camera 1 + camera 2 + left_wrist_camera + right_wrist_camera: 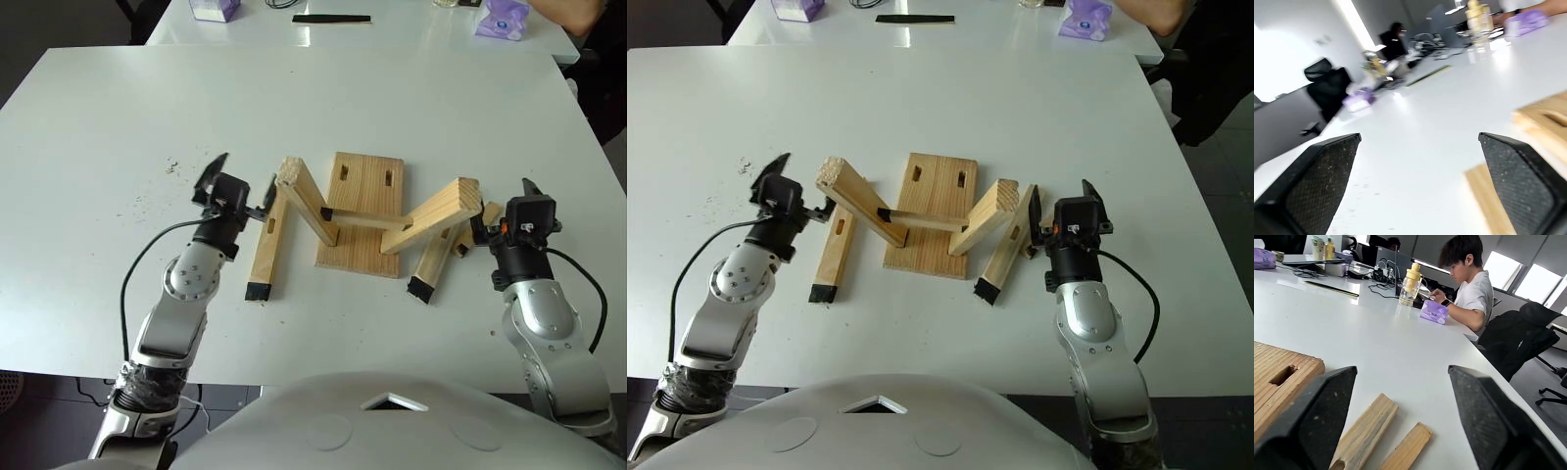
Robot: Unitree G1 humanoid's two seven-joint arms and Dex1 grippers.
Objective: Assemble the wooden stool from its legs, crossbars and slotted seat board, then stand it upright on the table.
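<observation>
- Left gripper and right gripper hold nothing, black fingers wide apart.
- White worktop carries the stool parts.
- Flat wooden seat board with two slots lies in the middle.
- Two thick wooden legs, joined by a thin crossbar, lean over it.

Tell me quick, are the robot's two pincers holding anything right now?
Left pincer: open, holding nothing.
Right pincer: open, holding nothing.

Open-plan office: long white tables, black swivel chairs, laptop, cables, big windows.
</observation>
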